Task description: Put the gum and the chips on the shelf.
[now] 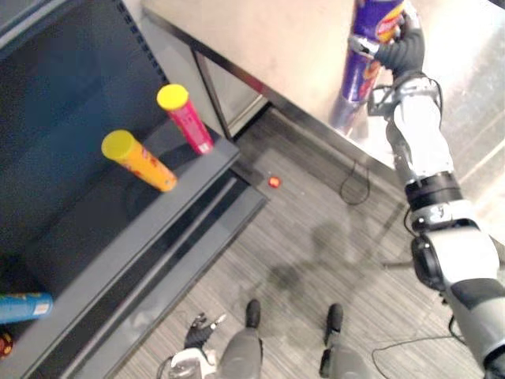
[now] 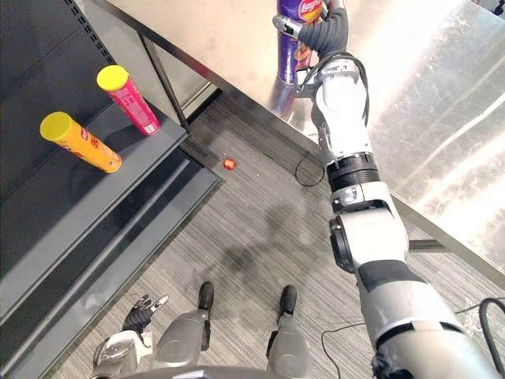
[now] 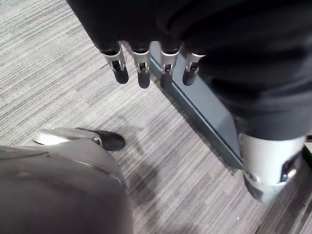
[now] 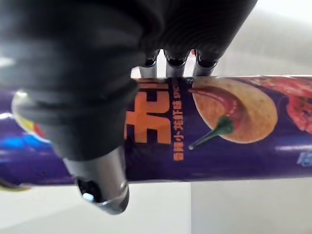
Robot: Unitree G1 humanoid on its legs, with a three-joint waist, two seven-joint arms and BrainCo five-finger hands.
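Closest to the lens, the right hand (image 4: 100,178) is wrapped round the purple chips can (image 4: 219,126): the thumb crosses its near face and the fingers (image 4: 175,61) curl over the far side, so the grip looks firm. From the head views the can stands upright over the steel table (image 2: 442,95); whether its base touches the top cannot be told. This looks like the pick-up of the chips, with the placing not yet begun. The shelf (image 2: 71,205) lies well apart, off to the robot's left, so the next move probably calls for lifting the can clear and carrying it across the open floor, likely with a turn of the body, while keeping it upright. An orange tube (image 2: 79,140) and a pink tube (image 2: 128,99) sit on the shelf near each other; whether either is the gum cannot be told. The right arm reaches far forward, almost straight. The left hand (image 2: 140,314) hangs low, fingers loose and holding nothing.
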